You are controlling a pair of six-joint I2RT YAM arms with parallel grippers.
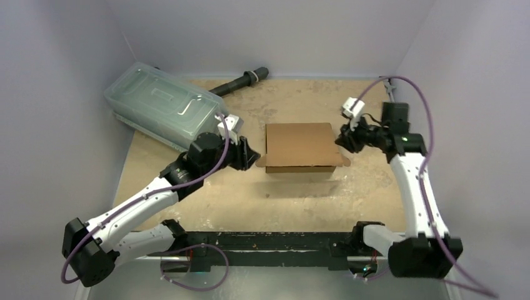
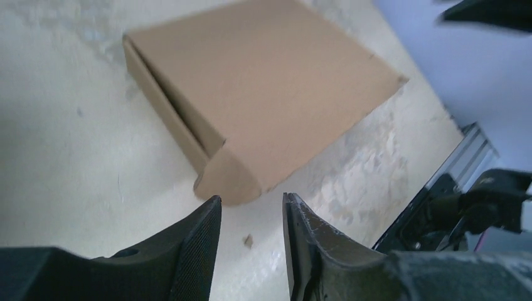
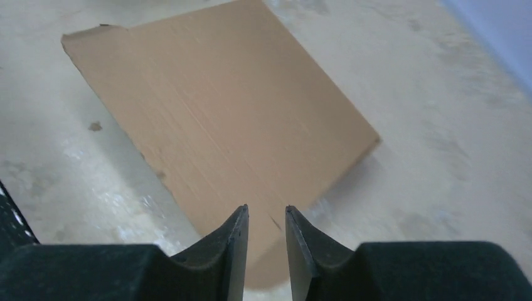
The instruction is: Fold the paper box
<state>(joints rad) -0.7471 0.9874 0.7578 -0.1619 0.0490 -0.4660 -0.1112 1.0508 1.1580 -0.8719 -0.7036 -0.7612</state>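
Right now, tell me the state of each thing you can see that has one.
paper box: lid folded down, lying closed, rounded tab sticking out at a corner.
left gripper: open, just short of that tab, holding nothing.
right gripper: slightly open at the box's opposite edge, not clamped.
plastic container: lid on.
black rod: lying flat.

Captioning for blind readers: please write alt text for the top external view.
A brown paper box, lid down, lies on a tan table with the left gripper at its left edge and the right gripper at its right edge. A clear lidded container and a black rod lie back left.
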